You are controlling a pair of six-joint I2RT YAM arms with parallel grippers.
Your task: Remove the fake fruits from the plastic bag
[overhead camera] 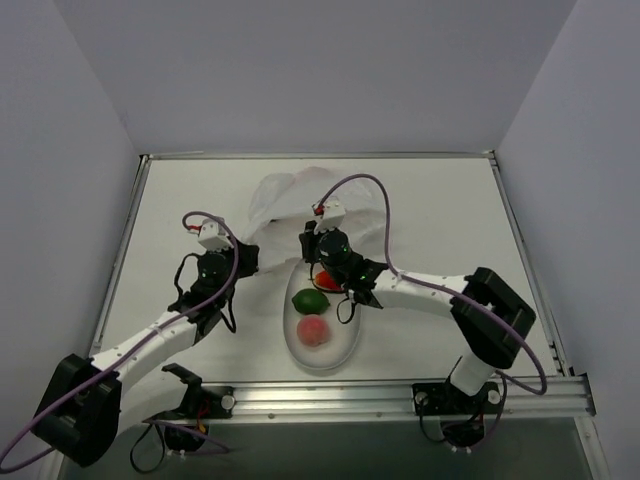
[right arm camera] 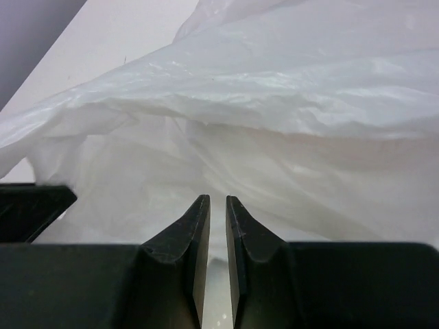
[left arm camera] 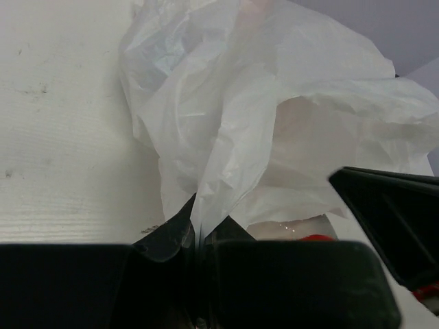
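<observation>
Walled white table (overhead camera: 440,210), plastic bag (overhead camera: 290,200) near its back edge.

This looks like a robot lab. Plain white walls (overhead camera: 300,70) box in a white bench (overhead camera: 180,200). Two robot arms (overhead camera: 150,345) are bolted by a metal rail (overhead camera: 330,397), well in front of the left claw (overhead camera: 243,258).

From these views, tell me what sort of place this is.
Probably a robot lab test cell: a white table boxed in by plain white panels, two arms bolted to a metal rail at its near edge, and a plastic bag and toy fruits as props.
</observation>
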